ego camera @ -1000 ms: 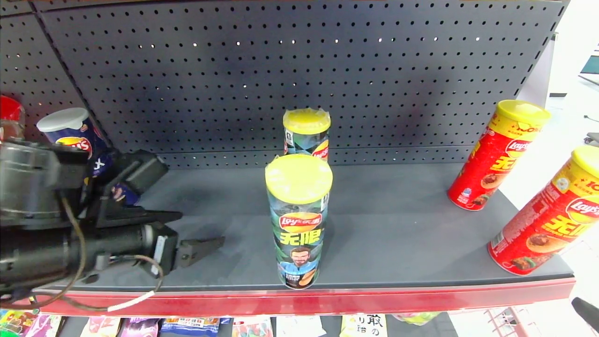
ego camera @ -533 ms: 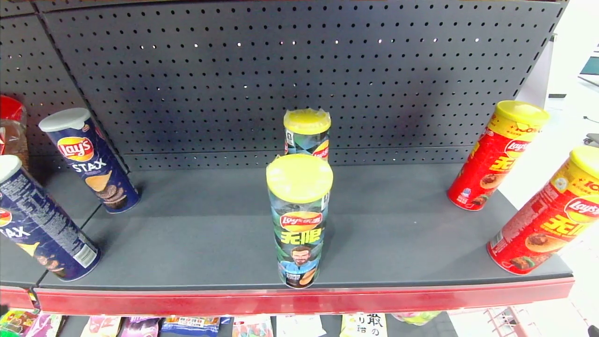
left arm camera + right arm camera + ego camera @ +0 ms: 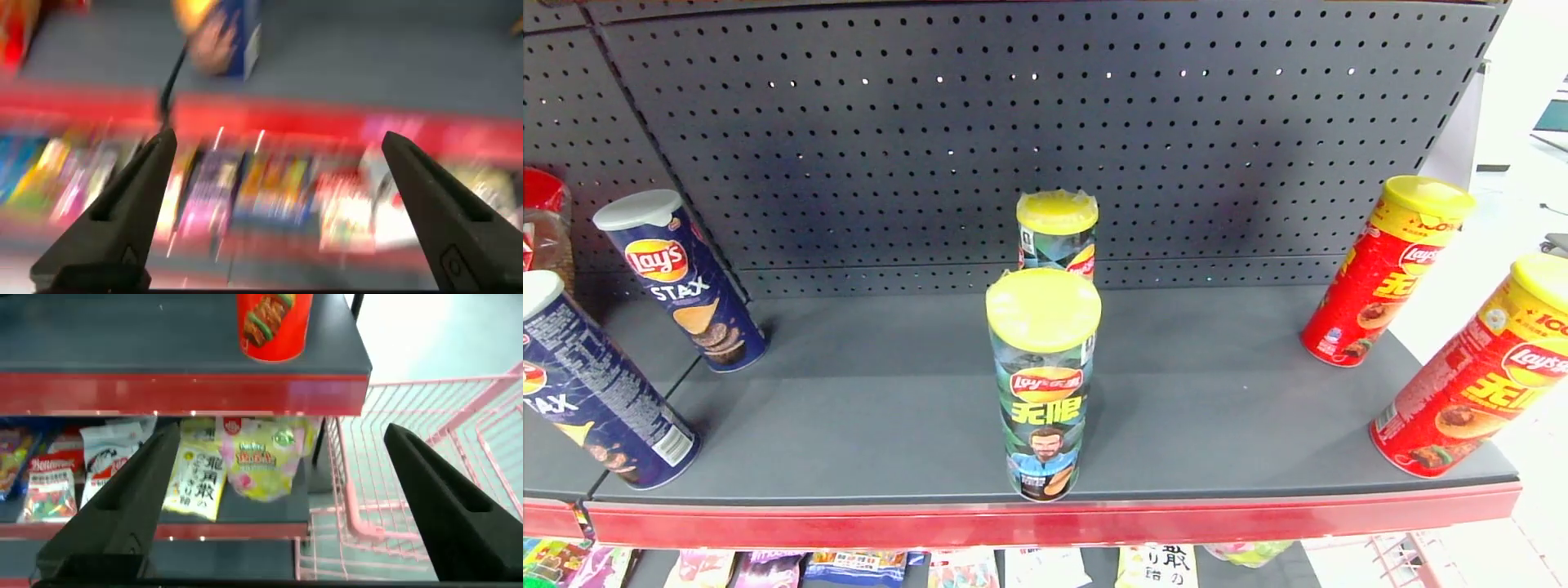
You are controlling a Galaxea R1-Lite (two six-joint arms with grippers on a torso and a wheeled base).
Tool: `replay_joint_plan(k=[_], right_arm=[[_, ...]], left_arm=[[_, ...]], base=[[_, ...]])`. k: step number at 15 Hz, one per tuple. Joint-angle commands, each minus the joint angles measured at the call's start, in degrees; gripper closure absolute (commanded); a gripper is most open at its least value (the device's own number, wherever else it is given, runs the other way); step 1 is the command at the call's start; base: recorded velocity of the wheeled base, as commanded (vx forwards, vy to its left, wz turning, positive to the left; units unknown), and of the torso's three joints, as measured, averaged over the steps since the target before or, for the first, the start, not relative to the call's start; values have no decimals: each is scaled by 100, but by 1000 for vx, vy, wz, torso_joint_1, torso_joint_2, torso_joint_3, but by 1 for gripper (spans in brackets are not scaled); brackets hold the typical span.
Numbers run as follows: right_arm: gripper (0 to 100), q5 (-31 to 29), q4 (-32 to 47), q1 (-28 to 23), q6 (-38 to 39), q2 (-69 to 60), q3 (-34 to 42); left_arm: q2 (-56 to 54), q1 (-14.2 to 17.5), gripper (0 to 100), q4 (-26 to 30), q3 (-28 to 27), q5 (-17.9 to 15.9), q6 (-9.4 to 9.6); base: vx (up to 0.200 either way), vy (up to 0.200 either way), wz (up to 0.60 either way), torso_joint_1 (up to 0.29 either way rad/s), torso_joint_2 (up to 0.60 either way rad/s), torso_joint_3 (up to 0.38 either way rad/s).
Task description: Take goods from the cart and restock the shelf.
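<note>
Up front on the shelf (image 3: 1217,408) stands a green, yellow-lidded can (image 3: 1043,392); left fingers (image 3: 122,212) and right fingers (image 3: 122,506) spread wide, empty.

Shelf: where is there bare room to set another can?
Two bare patches on the shelf: one between the blue cans and green cans, one between the green cans and red cans. Crowded below: packed snack bags.

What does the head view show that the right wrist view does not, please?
The head view adds the pegboard, two green cans, two blue cans and a second red can. The right wrist view adds the pink cart and the open right end effector. Both share a red can at the right front corner, the red-edged shelf and the snack bags below.
</note>
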Motion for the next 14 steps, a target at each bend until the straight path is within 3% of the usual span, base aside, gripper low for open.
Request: replay_joint_plan(k=[1, 3, 4, 5, 7, 8, 9, 10, 11, 13, 14], right_arm=[[0, 7, -713, -12, 88, -125, 439], [0, -63, -766, -21, 290, -125, 545], [0, -19, -669, -12, 167, -125, 527], [0, 16, -669, -12, 115, -125, 527], [0, 192, -687, -12, 150, -125, 545], [0, 192, -687, -12, 132, -125, 536], [0, 183, -678, -12, 123, -125, 536], [0, 174, -678, -12, 141, -125, 536], [0, 166, -678, -12, 141, -125, 536], [0, 148, -678, -12, 141, -125, 536], [0, 148, -678, -12, 132, -125, 536]], left_arm=[[-180, 45, 0, -624, 708, -357, -20], [-180, 45, 0, -624, 708, 320, -11], [-180, 45, 0, -677, 744, 1102, -125], [-180, 45, 0, -756, 761, 1076, -196], [-180, 45, 0, -941, 831, 135, -204], [-180, 45, 0, -923, 831, 144, -231], [-74, 194, 0, -923, 831, 399, -213], [-22, 695, 0, -932, 831, 768, -231], [-92, 853, 0, -932, 831, 671, -248], [-188, 862, 0, -1178, 831, -963, -90], [-188, 862, 0, -1108, 831, -1201, -64]], base=[[0, 0, 0, 0, 0, 0], [0, 0, 0, 0, 0, 0], [0, 0, 0, 0, 0, 0], [0, 0, 0, 0, 0, 0], [0, 0, 0, 0, 0, 0], [0, 0, 0, 0, 0, 0], [0, 0, 0, 0, 0, 0], [0, 0, 0, 0, 0, 0], [0, 0, 0, 0, 0, 0], [0, 0, 0, 0, 0, 0], [0, 0, 0, 0, 0, 0]])
